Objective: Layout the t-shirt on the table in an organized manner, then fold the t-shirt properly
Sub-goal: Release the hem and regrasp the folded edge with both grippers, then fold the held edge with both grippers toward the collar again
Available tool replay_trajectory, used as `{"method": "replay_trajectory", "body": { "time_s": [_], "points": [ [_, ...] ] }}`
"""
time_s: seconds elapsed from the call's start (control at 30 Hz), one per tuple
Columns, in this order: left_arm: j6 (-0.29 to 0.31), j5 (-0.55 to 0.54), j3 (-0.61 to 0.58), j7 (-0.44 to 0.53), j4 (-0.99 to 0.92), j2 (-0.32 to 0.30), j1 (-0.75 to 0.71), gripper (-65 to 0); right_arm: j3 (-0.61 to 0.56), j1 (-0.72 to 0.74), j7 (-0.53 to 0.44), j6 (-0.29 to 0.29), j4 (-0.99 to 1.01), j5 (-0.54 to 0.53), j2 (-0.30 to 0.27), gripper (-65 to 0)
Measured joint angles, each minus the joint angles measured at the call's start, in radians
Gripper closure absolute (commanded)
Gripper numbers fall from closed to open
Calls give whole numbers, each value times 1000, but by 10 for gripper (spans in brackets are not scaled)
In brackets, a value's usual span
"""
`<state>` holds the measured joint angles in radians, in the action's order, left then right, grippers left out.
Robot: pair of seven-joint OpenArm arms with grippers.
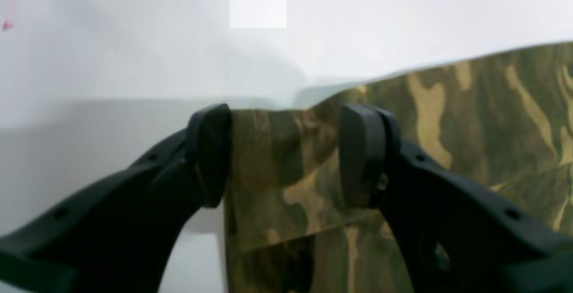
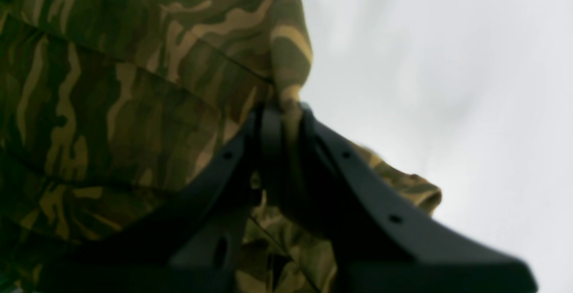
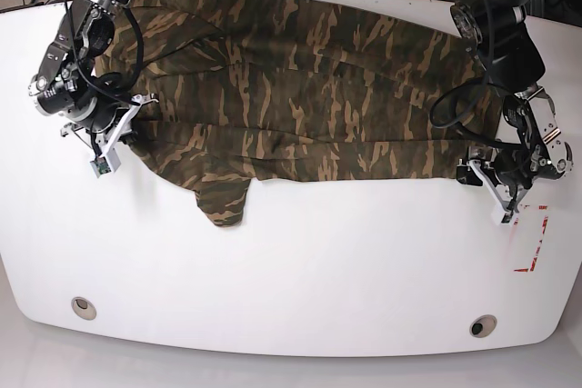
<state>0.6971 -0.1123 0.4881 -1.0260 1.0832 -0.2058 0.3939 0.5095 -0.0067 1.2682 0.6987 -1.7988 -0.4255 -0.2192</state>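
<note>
Camouflage t-shirt (image 3: 300, 88) sprawls across the white table (image 3: 291, 270); right gripper (image 2: 282, 118) pinches its edge, left gripper (image 1: 286, 154) gapes over the hem — clamp before pulling evenly.

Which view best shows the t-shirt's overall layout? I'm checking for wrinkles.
The base view: the whole t-shirt lies spread across the table. The wrist views show only blurred close-up patches near the fingers.
</note>
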Motion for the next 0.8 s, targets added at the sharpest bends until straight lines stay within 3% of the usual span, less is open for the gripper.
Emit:
{"method": "replay_trajectory", "body": {
  "time_s": [0.23,0.6,0.8],
  "points": [
    [0,5,2,-5,0,-3,-1,-339,0,0,0,0,0,0,0,-46],
    [0,8,2,-5,0,-7,-6,-24,0,0,0,0,0,0,0,-46],
    [0,8,2,-5,3,-6,-6,-12,0,0,0,0,0,0,0,-46]
  ]
}}
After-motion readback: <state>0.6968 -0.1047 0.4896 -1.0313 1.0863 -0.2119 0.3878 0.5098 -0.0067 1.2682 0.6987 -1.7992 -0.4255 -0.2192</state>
